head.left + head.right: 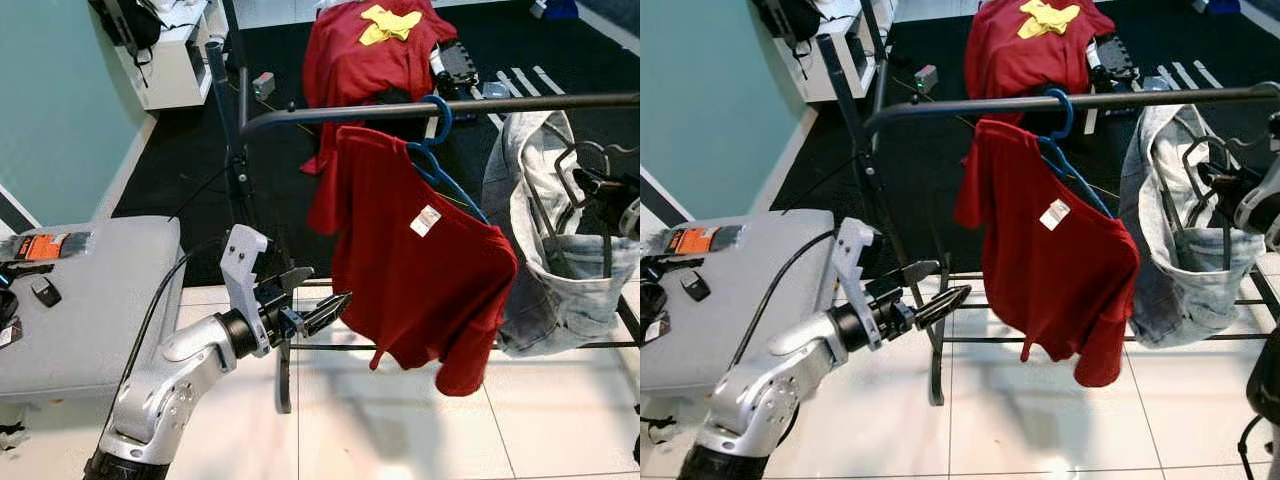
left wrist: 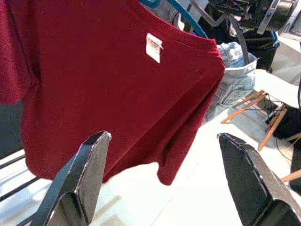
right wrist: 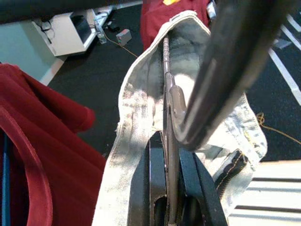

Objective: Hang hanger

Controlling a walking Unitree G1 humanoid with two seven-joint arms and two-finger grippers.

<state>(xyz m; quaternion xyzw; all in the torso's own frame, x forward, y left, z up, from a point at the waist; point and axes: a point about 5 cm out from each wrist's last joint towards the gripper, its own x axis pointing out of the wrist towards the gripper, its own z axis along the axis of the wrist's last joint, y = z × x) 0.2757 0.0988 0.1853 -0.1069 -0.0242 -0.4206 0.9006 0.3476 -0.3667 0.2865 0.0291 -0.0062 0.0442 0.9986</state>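
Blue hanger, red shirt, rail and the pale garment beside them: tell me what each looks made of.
Blue hanger: looks like plastic, smooth, thin, evenly coloured.
Red shirt: soft matte knit, probably cotton; it drapes in folds and carries a white label.
Rail: dark metal tube, by its slight sheen.
Pale garment: faded denim, with stitched seams and a thick waistband.

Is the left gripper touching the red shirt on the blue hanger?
Apart. In the left wrist view, the open left gripper shows white floor between its fingers and the red shirt, which hangs beyond them.
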